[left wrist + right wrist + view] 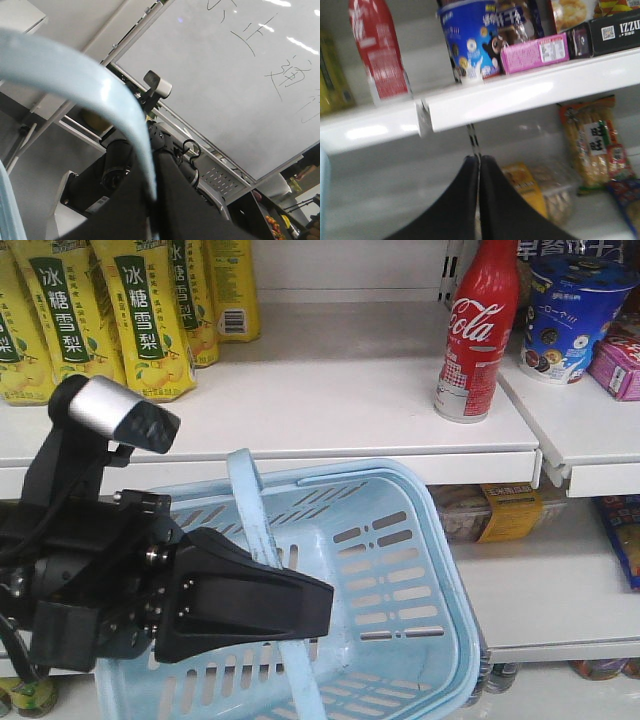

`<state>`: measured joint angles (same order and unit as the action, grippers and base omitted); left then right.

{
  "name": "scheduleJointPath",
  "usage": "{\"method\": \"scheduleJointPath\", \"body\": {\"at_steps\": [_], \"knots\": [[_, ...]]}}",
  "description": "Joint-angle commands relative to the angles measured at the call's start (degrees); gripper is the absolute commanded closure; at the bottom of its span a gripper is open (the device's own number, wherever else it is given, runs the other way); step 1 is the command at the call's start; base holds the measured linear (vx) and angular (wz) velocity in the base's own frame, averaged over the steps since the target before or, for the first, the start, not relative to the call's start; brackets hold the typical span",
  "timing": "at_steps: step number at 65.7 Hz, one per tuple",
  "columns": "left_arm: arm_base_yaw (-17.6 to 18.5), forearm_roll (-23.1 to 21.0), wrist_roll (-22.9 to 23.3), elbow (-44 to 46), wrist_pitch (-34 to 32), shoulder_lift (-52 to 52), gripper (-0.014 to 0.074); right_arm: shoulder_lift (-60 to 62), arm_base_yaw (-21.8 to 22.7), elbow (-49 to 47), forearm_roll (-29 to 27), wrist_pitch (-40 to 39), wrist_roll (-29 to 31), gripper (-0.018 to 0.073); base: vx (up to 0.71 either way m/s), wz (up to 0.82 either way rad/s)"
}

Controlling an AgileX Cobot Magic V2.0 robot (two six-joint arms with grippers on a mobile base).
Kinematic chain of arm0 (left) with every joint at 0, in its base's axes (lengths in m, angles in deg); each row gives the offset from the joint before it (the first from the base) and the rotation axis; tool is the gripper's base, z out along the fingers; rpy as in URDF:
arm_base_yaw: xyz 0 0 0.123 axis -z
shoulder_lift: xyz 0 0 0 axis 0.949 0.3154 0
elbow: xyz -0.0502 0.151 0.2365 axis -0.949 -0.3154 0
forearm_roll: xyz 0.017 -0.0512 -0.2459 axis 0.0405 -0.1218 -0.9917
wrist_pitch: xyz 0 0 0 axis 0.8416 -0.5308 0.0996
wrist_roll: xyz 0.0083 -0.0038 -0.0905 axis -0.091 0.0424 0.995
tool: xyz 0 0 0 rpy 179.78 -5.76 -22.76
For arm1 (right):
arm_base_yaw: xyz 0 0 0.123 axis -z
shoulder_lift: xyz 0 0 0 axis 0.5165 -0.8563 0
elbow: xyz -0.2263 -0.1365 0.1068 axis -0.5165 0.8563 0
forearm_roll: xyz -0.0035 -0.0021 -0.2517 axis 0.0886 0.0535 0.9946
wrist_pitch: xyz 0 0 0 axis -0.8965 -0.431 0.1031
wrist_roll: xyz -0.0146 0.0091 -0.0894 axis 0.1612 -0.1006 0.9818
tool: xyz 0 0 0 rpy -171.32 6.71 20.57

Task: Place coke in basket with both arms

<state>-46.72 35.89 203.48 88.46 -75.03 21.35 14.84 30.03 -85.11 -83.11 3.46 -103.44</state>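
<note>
The left gripper (315,612) is filling the lower left of the front view, nearest the lens, with a silver-grey camera block (120,412) sitting above it. Its fingers are pinching the pale blue handle (250,505), which is running up from between them; the left wrist view is showing the strap disappearing into the closed black wedge. The basket (440,530) is hanging tilted from that handle, just in front of the front edge of the shelf (330,400), its open top facing the camera.

Yellow drink cartons (145,320) are standing at the shelf's back left corner. The coke (480,335) is standing upright at the shelf's right edge, near the front, well apart from the basket and touching neither gripper. A blue cup (570,315) and a pink box (618,365) are sitting on the next shelf board to its right.

The right gripper (479,200) is showing only in its own wrist view, fingers pressed together on nothing, pointing below the shelf edge.
</note>
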Motion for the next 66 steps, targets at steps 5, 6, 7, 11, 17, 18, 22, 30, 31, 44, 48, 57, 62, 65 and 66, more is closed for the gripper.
{"method": "scheduleJointPath", "body": {"at_steps": [5, 6, 7, 11, 17, 18, 22, 30, 31, 44, 48, 57, 62, 65, 66], "knots": [[0.21, -5.54, -0.45, 1.6, -4.41, -1.49, 0.0603, 0.69, 0.32, 0.38, -7.91, -13.94, -4.89, 0.0564, 0.0, 0.0], [0.21, -5.54, -0.45, 1.6, -4.41, -1.49, 0.0603, 0.69, 0.32, 0.38, -8.57, -14.75, -5.65, 0.0564, 0.0, 0.0], [0.21, -5.54, -0.45, 1.6, -4.41, -1.49, 0.0603, 0.69, 0.32, 0.38, -9.63, -15.74, -6.71, 0.0564, 0.0, 0.0], [0.21, -5.54, -0.45, 1.6, -4.41, -1.49, 0.0603, 0.69, 0.32, 0.34, -11.98, -20.42, -8.68, 0.0564, 0.0, 0.0], [0.21, -5.54, -0.45, 1.6, -4.35, -1.49, 0.0603, 0.69, 0.32, -1.18, -13.86, -22.38, -13.34, 0.0564, 0.0, 0.0], [0.21, -5.54, -0.45, 1.6, -4.35, -1.49, 0.0603, 0.69, 0.32, -1.72, -13.56, -21.89, -14.17, 0.0564, 0.0, 0.0], [0.21, -5.54, -0.45, 1.6, -4.42, -1.49, 0.0603, 0.52, 0.32, -4.9, -9.53, -16.81, -16.88, 0.0564, 0.0, 0.0], [0.21, -5.54, -0.45, 1.6, -4.35, -1.49, 0.0603, -3.32, 0.32, -16.25, 7.62, -2.88, -21.12, 0.0564, 0.0, 0.0], [0.21, -5.54, -0.45, 1.6, -4.35, -1.49, 0.0603, -4.03, 0.32, -17.59, 9.51, -0.9, -21.89, 0.0564, 0.0, 0.0], [0.21, -5.54, -0.45, 1.6, -4.4, -1.49, 0.0603, -14.22, 0.28, -31.4, 24.98, 5.63, -27.88, 0.0489, 0.0, 0.0], [0.21, -5.54, -0.45, 1.6, -4.4, -1.49, 0.0603, -17.27, 0.28, -32.76, 25.52, 4.15, -27.82, 0.0424, 0.0, 0.0], [0.21, -5.54, -0.45, 1.6, -4.4, -1.49, 0.0603, -23.23, 0.28, -33.09, 25.67, -2.91, -28.1, 0.0229, 0.0, 0.0], [0.21, -5.54, -0.45, 1.6, -4.4, -1.49, 0.0603, -26.28, 0.28, -33.09, 27.26, -7.34, -29.45, 0.01, 0.0, 0.0], [0.21, -5.54, -0.45, 1.6, -4.4, -1.49, 0.0603, -28.52, 0.28, -33.14, 29.65, -9.86, -31.15, 0.0043, 0.0, 0.0], [0.21, -5.54, -0.45, 1.6, -4.4, -1.49, 0.0603, -29.17, 0.28, -33.14, 30.59, -10.66, -31.74, 0.002, 0.0, 0.0]]}}
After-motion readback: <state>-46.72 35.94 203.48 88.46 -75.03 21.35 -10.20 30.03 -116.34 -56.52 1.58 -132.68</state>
